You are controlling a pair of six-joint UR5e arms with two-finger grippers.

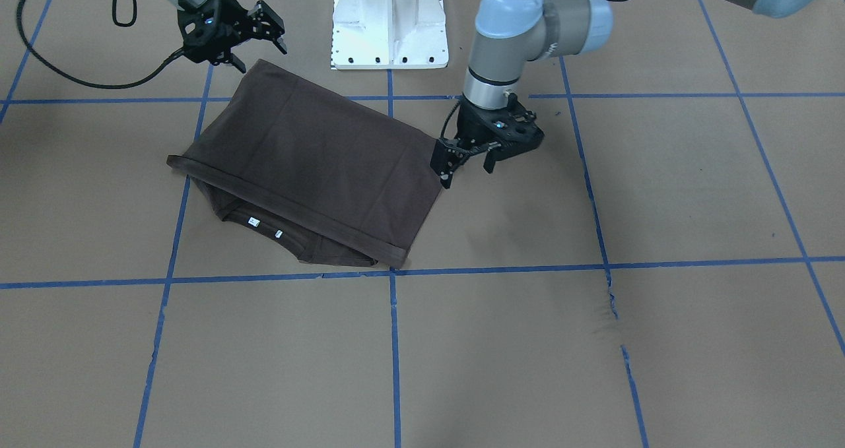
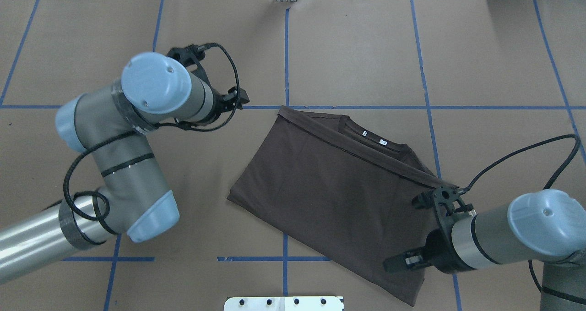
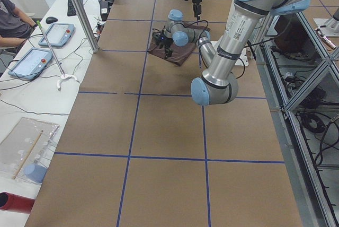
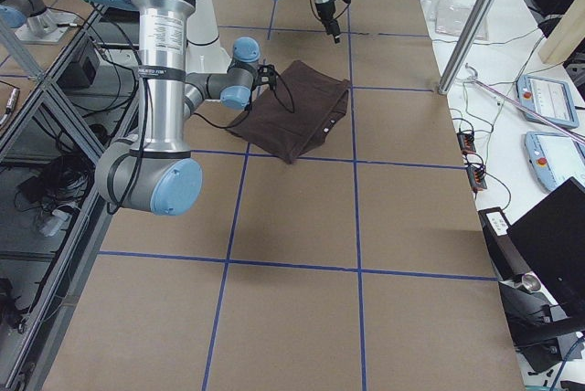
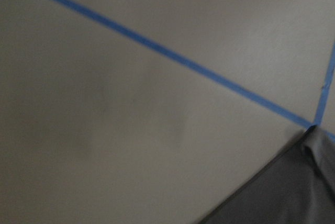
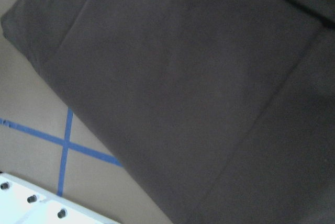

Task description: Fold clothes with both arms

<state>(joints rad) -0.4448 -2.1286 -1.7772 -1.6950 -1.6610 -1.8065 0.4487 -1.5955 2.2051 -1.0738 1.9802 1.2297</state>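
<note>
Folded flat on the brown table, left of centre in the front-facing view: dark T-shirt, collar peeking out along the lower edge. Just beside its right-hand corner, left gripper, fingers spread apart. Upper left of frame, right gripper, spread wide too, near the shirt's top corner.

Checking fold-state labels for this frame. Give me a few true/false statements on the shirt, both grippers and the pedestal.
1. The T-shirt is folded over, with its collar peeking out from under the top layer. True.
2. The right gripper is clamped on the shirt. False: it is open by a corner of the shirt, with nothing between its fingers.
3. The left gripper is over the middle of the shirt. False: it is open at the shirt's side edge, mostly over the table.
4. The white pedestal is apart from the shirt. True.
</note>
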